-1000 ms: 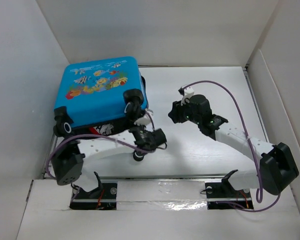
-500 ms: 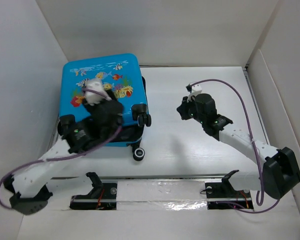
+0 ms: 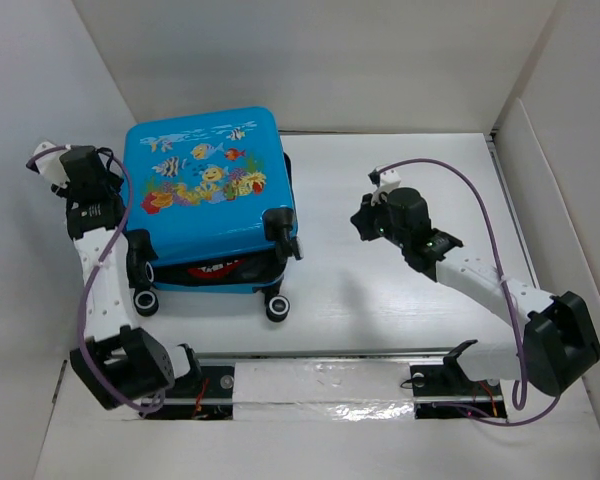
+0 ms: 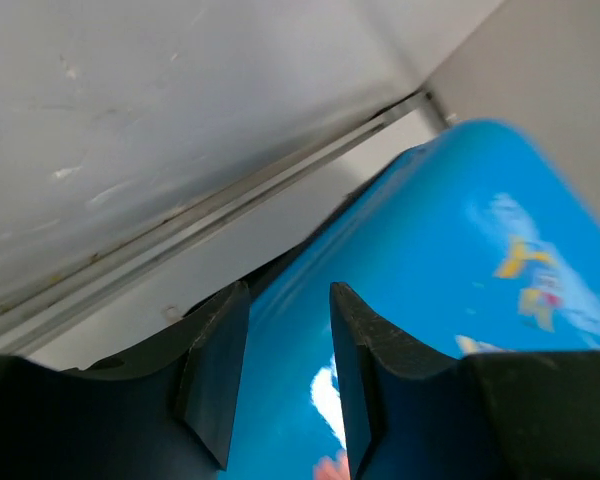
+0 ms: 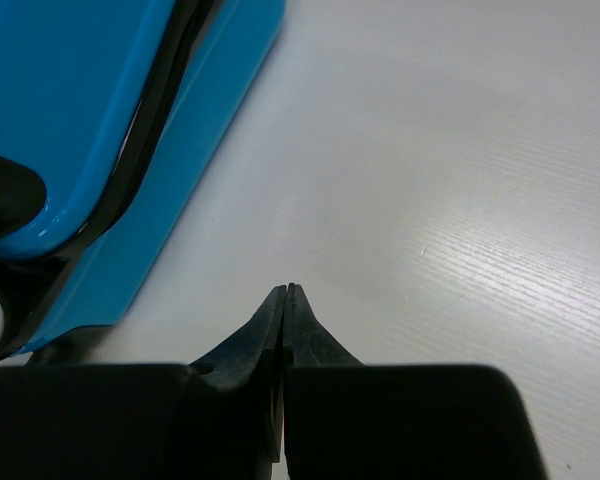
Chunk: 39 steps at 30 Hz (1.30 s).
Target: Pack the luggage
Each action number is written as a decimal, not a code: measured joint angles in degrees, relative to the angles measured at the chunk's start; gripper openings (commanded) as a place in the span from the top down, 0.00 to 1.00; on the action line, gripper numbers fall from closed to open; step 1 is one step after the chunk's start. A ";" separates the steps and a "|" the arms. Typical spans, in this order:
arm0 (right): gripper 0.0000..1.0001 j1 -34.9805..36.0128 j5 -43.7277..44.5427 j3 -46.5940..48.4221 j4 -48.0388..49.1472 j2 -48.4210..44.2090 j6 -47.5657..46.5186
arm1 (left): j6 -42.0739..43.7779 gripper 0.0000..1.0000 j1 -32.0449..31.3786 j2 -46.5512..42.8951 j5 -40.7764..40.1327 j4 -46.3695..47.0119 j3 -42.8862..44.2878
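Observation:
The luggage (image 3: 205, 200), a bright-blue suitcase with a fish print, lies flat at the table's left, wheels (image 3: 277, 308) toward me. A red and white thing (image 3: 215, 268) shows in the dark gap along its near edge. My left gripper (image 3: 110, 185) hovers by the suitcase's left side. In the left wrist view, its jaws (image 4: 288, 290) stand apart with nothing between them and the blue shell (image 4: 450, 250) behind. My right gripper (image 3: 360, 222) is shut and empty over bare table, right of the suitcase. The right wrist view shows its tips (image 5: 285, 288) pressed together and the blue shell (image 5: 70, 100) at upper left.
White enclosure walls stand close on all sides, and the left wall (image 3: 40, 120) is right beside my left arm. A metal rail (image 3: 320, 355) runs along the table's near edge. White tabletop (image 3: 410, 170) stretches right of the suitcase.
My left arm has swung from the suitcase's near edge, across its lid, to its left side, jaws narrowing. The right gripper closed and drew slightly right. The suitcase has settled squarer.

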 measured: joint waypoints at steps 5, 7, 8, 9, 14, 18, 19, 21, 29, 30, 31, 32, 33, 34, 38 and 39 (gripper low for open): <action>1.00 0.24 -0.87 0.00 0.00 0.00 -0.15 | 0.70 0.65 3.21 6.01 1.27 -0.09 -2.05; 1.00 0.28 -1.14 0.00 0.02 0.00 -0.20 | 1.03 0.65 3.21 6.88 1.07 0.44 -3.28; 1.00 0.35 -1.25 0.00 0.02 0.00 -0.20 | 1.07 0.65 3.19 7.39 0.90 0.70 -3.91; 1.00 0.50 -1.27 0.00 0.02 0.00 -0.20 | 1.07 0.65 3.17 7.91 0.85 0.96 -4.57; 1.00 0.72 -1.25 0.00 0.02 0.00 -0.20 | 0.72 0.60 4.15 12.85 -0.44 4.76 -5.42; 1.00 0.72 -0.98 0.00 0.02 -0.02 -0.20 | 0.00 0.60 5.01 18.49 0.50 6.82 -4.09; 1.00 0.74 -0.68 0.00 0.02 -0.02 -0.20 | -0.04 0.60 4.98 19.43 0.79 7.26 -4.44; 1.00 0.76 -0.07 0.00 0.02 -0.02 -0.20 | -0.81 0.60 4.70 20.17 1.36 8.68 -7.02; 0.54 -3.54 2.01 -0.02 -1.14 -0.81 0.00 | -8.15 0.60 -2.29 12.90 4.68 18.25 -22.29; 0.50 -4.74 2.25 -0.15 -1.42 -1.51 0.13 | -8.74 0.60 -4.02 10.73 5.38 19.65 -24.28; 0.46 -5.86 2.43 -0.46 -1.40 -2.47 0.17 | -9.53 0.60 -5.79 8.28 6.34 20.70 -26.49; 0.38 -7.02 2.47 -0.90 -1.46 -3.76 0.24 | -10.32 0.60 -7.67 5.77 7.63 21.46 -28.83; 0.34 -8.07 2.47 -1.27 -1.84 -5.25 0.37 | -11.04 0.60 -9.55 3.45 8.76 22.97 -31.26; 0.30 -9.09 2.47 -1.62 -2.05 -6.86 0.46 | -11.65 0.59 -11.32 1.18 9.86 24.33 -33.59; 0.10 -14.16 0.37 -1.95 -2.40 -13.03 0.66 | -13.97 0.59 -17.18 -4.59 12.22 28.09 -41.27; 0.09 -15.78 -1.14 -1.90 -2.23 -13.84 0.90 | -14.27 0.60 -18.38 -5.84 12.46 29.03 -42.60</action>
